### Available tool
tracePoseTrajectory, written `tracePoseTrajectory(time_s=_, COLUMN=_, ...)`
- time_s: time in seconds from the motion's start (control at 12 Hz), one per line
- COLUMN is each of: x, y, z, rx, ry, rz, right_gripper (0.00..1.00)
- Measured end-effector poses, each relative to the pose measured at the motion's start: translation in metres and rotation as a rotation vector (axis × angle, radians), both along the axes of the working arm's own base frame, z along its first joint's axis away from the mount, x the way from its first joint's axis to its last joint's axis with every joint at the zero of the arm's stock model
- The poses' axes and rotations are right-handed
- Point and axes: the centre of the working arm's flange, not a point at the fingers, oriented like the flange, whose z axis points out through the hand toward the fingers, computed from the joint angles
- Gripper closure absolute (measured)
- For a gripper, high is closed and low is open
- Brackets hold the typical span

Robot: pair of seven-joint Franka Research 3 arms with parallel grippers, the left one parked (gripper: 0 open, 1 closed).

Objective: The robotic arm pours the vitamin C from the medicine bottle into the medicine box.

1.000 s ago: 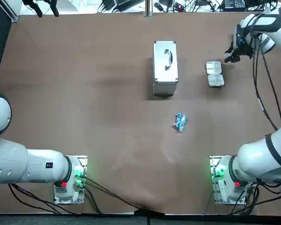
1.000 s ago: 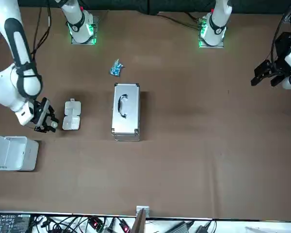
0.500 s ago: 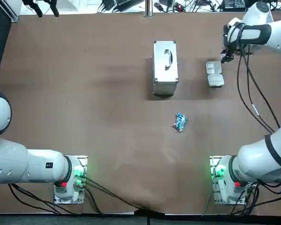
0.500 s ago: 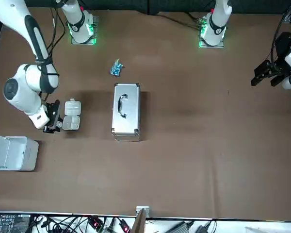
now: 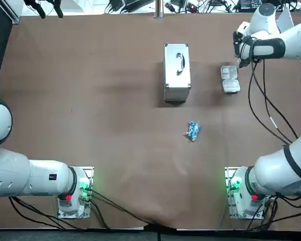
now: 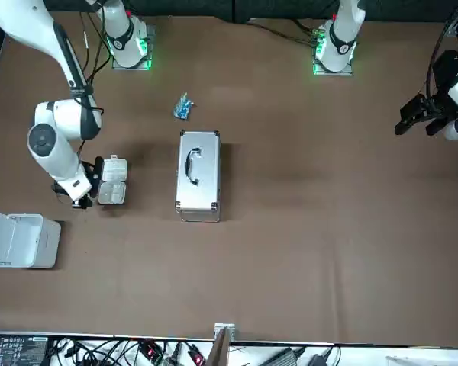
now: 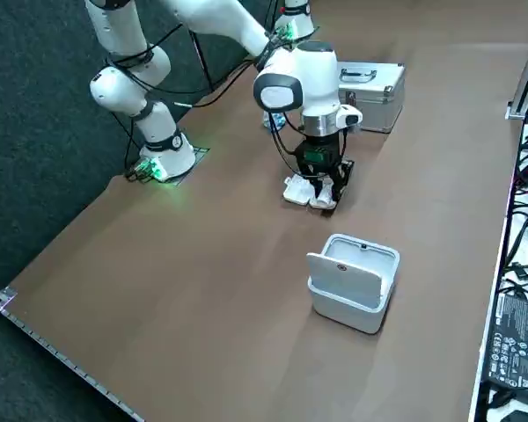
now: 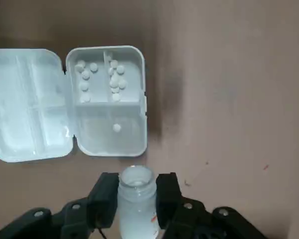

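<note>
Your right end effector (image 8: 136,193) is clamped on the open medicine bottle (image 8: 134,211), its mouth just short of the open medicine box (image 8: 92,142), so tipping now could dump the pour onto the surface (image 8: 229,99).

The brown worktop (image 5: 90,75) carries 4 things: a metal case (image 5: 177,73) toward its far edge, an open medicine box (image 5: 230,79) to the right of the case, a blue packet (image 5: 192,131) near the centre, and a white bin (image 6: 19,239) at the right edge. The right gripper (image 8: 134,191) clasps the medicine bottle (image 8: 135,211) just beside the box.

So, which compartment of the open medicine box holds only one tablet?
The wide undivided compartment, nearest the bottle held by the right gripper; the two smaller compartments hold several tablets each.
</note>
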Motion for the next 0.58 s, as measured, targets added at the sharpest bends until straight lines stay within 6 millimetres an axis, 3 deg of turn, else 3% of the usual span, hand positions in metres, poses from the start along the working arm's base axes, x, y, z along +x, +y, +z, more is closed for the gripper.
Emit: tracePoseTrajectory(time_s=0.58, x=-0.018, y=0.054, z=-0.019, rx=-0.131, ry=0.012, rz=0.081, right_gripper=0.57)
